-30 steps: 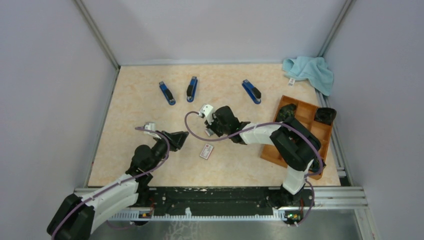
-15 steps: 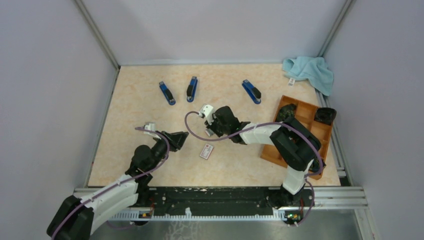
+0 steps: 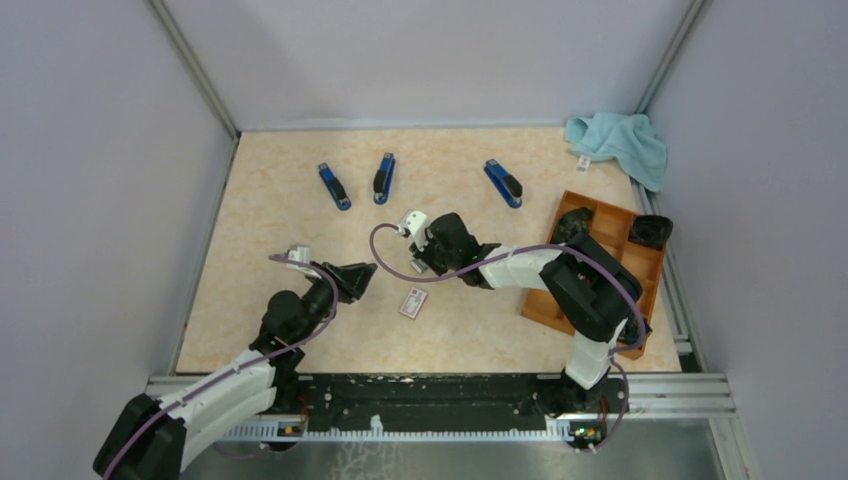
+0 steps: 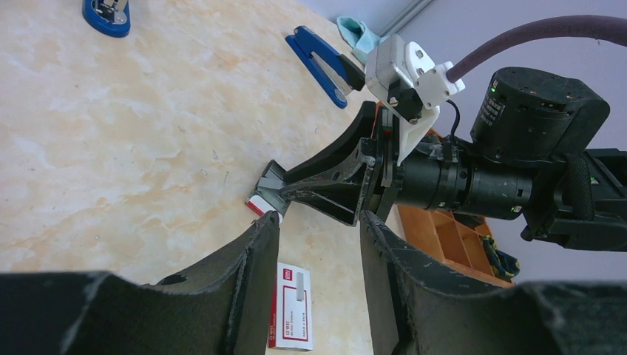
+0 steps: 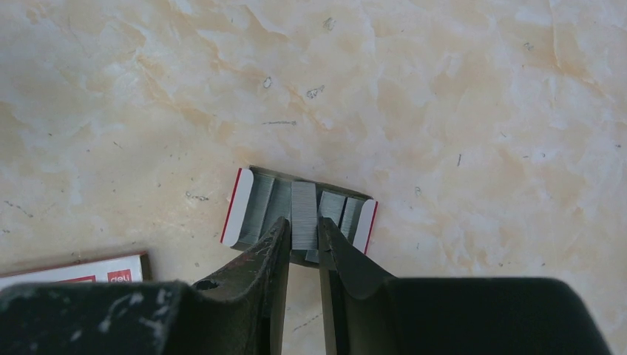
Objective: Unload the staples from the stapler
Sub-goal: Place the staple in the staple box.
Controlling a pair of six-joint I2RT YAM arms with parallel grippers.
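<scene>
Right gripper straddles a strip of staples in a small tray on the table; whether it pinches, I can't tell. Left gripper hangs spread, empty. Nearby box reads "deli".

In the right wrist view, one strip of the staples seems to run down between the fingertips, but its lower end is hidden, so a grip cannot be told. The white box is cut off by the frame's left edge. From above, the right gripper covers the open tray. In the left wrist view, the top edge crops a blue stapler.
</scene>
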